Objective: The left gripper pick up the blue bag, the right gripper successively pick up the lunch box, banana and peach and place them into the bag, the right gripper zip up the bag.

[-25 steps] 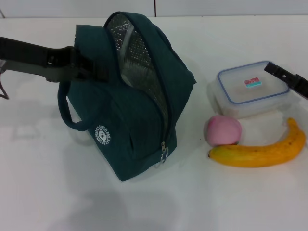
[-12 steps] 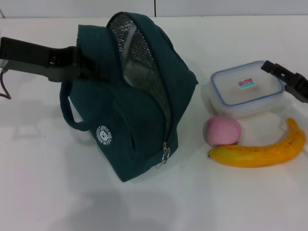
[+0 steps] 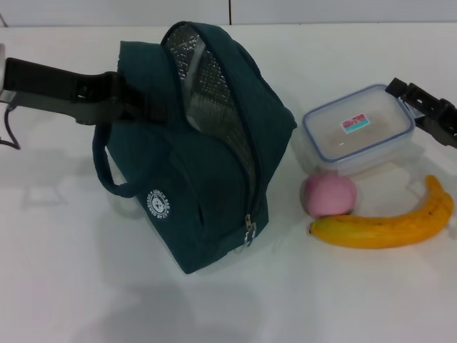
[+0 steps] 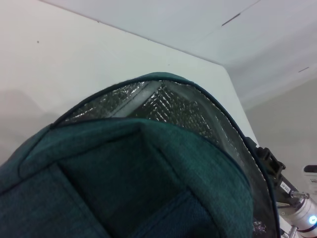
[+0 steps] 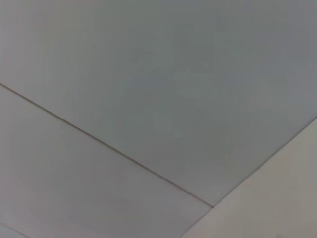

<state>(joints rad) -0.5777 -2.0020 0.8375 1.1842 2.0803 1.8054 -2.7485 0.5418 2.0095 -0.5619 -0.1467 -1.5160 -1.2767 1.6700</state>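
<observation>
Head view, lunch box (image 3: pixel 357 138) shifted left

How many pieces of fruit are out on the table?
2. The peach sits just in front of the lunch box, and the banana lies in front of the peach, touching it. The blue bag could hide more.

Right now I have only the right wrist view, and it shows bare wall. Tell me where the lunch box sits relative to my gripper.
Observer: The right gripper is open beside the lunch box at its far right corner.
Operator: Give me the bag's state.
Observer: The blue bag is unzipped, foil lining showing; the left gripper holds its handle.
Operator: Locate the fruit.
Observer: The peach and banana lie side by side, nearer the robot than the box.
</observation>
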